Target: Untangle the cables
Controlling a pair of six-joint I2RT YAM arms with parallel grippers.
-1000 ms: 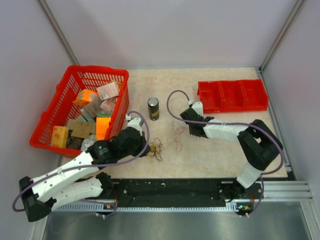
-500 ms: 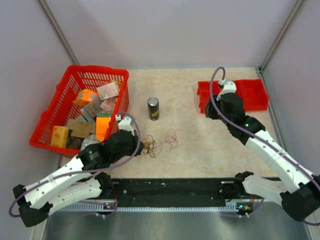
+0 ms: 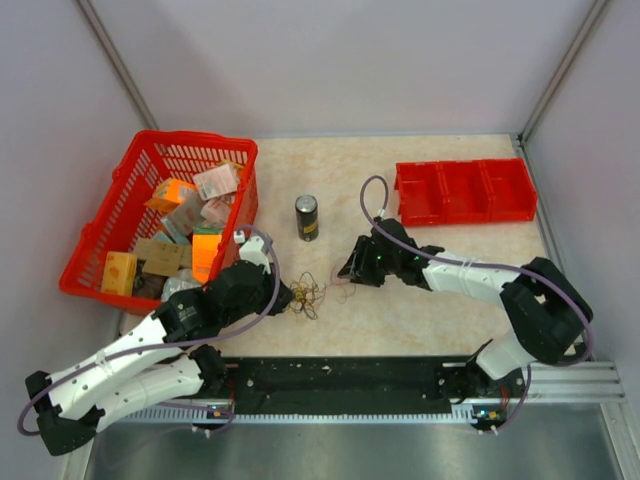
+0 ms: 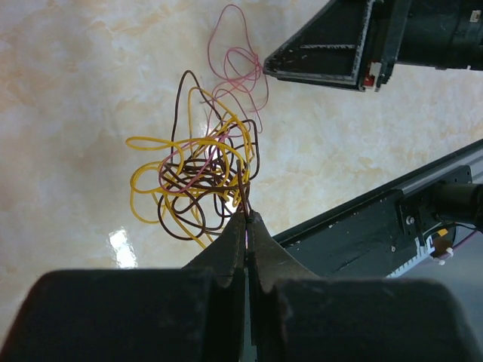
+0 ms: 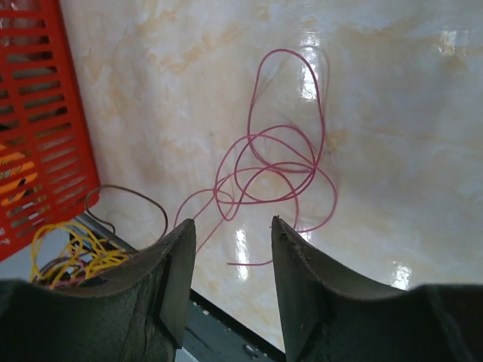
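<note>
The cables (image 3: 308, 296) are a small tangle of thin yellow, dark brown and pink wires, with the yellow and brown bunch held up above the table. In the left wrist view the yellow and brown loops (image 4: 181, 181) bunch together, and a pink loop (image 4: 238, 60) trails away from them. My left gripper (image 4: 247, 216) is shut on strands at the tangle's near edge; it also shows in the top view (image 3: 288, 297). My right gripper (image 5: 232, 223) is open and empty, low over the pink loops (image 5: 279, 162), and shows in the top view (image 3: 350, 270) just right of the tangle.
A red basket (image 3: 95, 215) full of boxes stands at the left, close to my left arm. A dark can (image 3: 307, 217) stands behind the tangle. A red divided bin (image 3: 460, 163) sits at the back right. A black rail (image 3: 340, 375) runs along the near edge.
My right arm swung up to the red bin and has come back down beside the tangle, over the pink loops. My left gripper has stayed shut on the tangle, barely moving.
</note>
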